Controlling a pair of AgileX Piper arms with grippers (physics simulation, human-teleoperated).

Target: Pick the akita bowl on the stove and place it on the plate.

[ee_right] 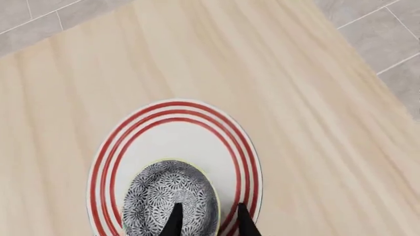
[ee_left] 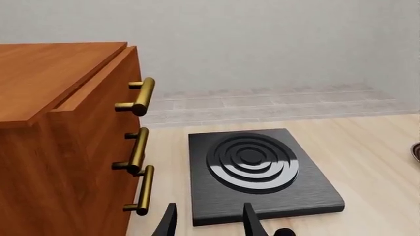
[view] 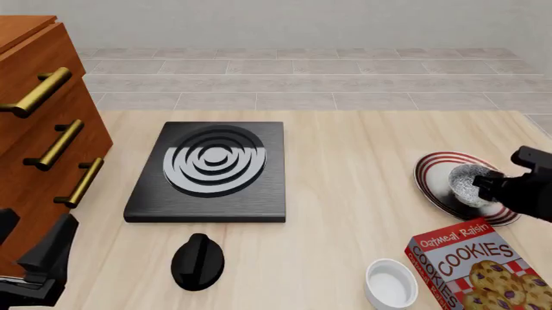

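Observation:
The akita bowl (ee_right: 164, 196), dark with a fine white pattern, rests on the red-striped white plate (ee_right: 177, 130) at the table's right side. The front view shows the bowl (view: 468, 181) and the plate (view: 434, 187) partly behind my right arm. My right gripper (ee_right: 208, 219) straddles the bowl's rim, one finger inside and one outside, with a wide gap between them, so it is open. The black stove (view: 211, 171) with its silver rings is bare. My left gripper (ee_left: 210, 219) hangs open near the stove's (ee_left: 262, 172) front edge, holding nothing.
A wooden drawer cabinet (view: 43, 129) with brass handles stands at the left. In front of the stove lies a black knob (view: 198, 261). A small white bowl (view: 390, 282) and a cookies box (view: 479, 268) sit near the front right, close to the plate.

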